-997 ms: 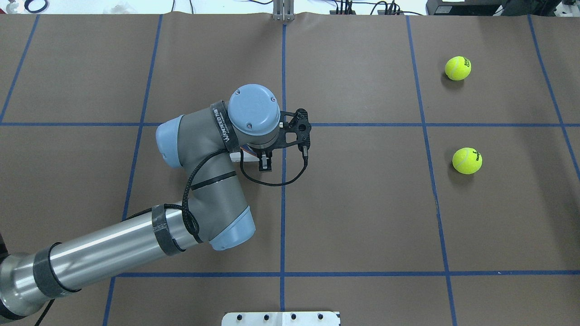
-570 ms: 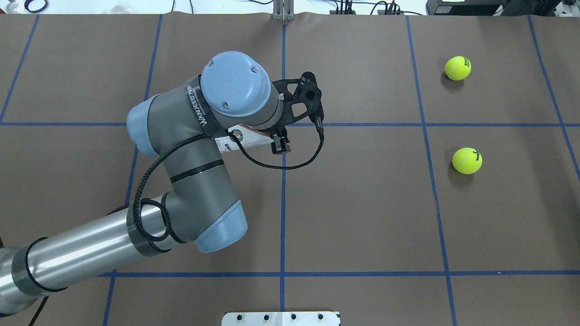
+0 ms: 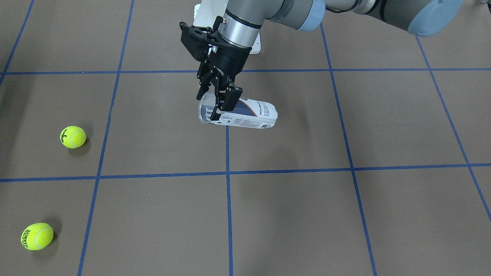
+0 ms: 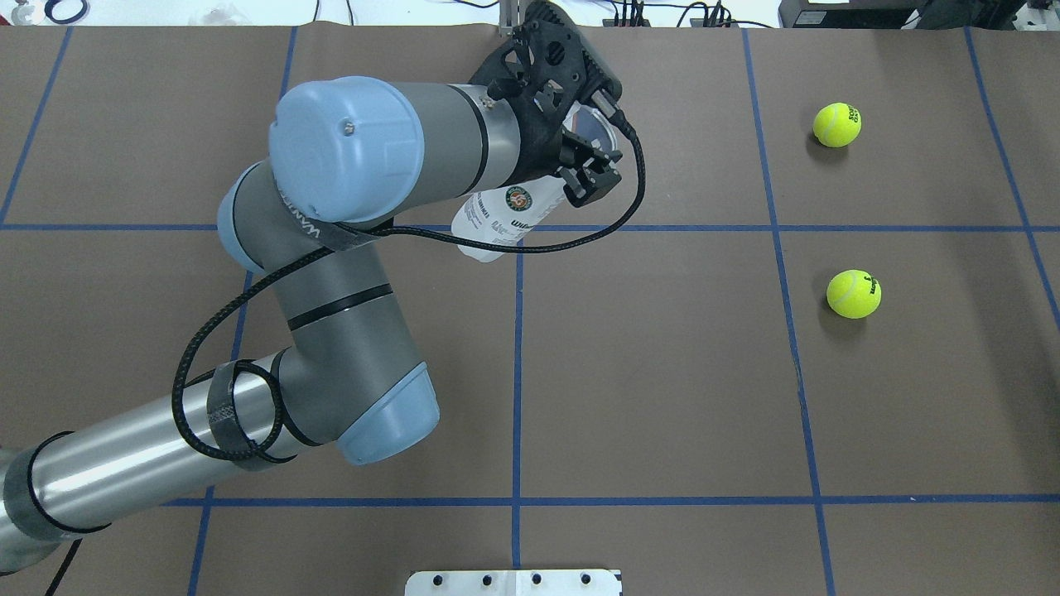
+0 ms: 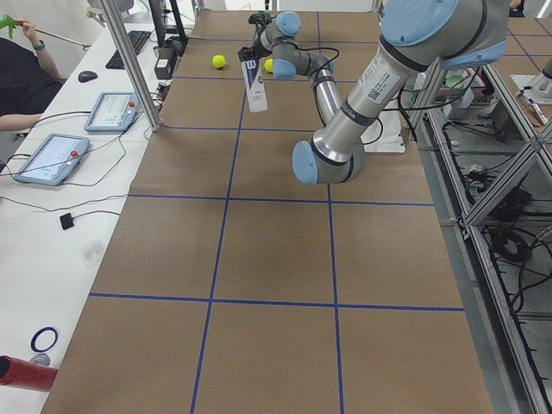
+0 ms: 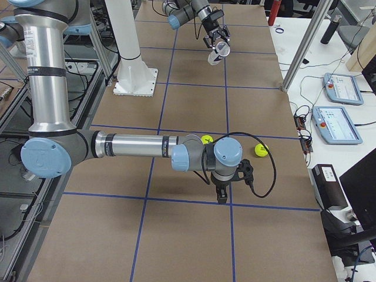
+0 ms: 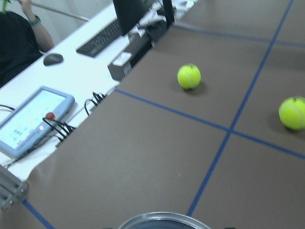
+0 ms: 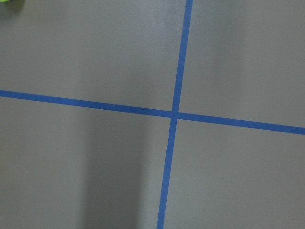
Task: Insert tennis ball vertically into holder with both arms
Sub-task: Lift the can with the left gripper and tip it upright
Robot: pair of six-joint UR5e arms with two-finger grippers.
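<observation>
My left gripper (image 3: pixel 221 104) is shut on the holder (image 3: pixel 245 115), a clear tube with a white and navy label. It grips the tube at its open end and holds it tilted above the table. Both show in the overhead view, the gripper (image 4: pixel 591 177) above the holder (image 4: pixel 501 217). The tube's rim (image 7: pixel 164 220) shows in the left wrist view. Two tennis balls (image 4: pixel 836 124) (image 4: pixel 853 294) lie on the table's right part. My right gripper (image 6: pixel 222 194) points down at the table near them; I cannot tell if it is open.
The white pedestal base (image 4: pixel 513 582) sits at the near table edge. Blue tape lines (image 8: pixel 174 114) cross the brown table. Operator tablets (image 6: pixel 341 88) and aluminium posts (image 6: pixel 308 35) stand along the far side.
My left arm has lifted the holder off the table and swung it toward the far edge, turning the wrist so that the tube tilts up.
</observation>
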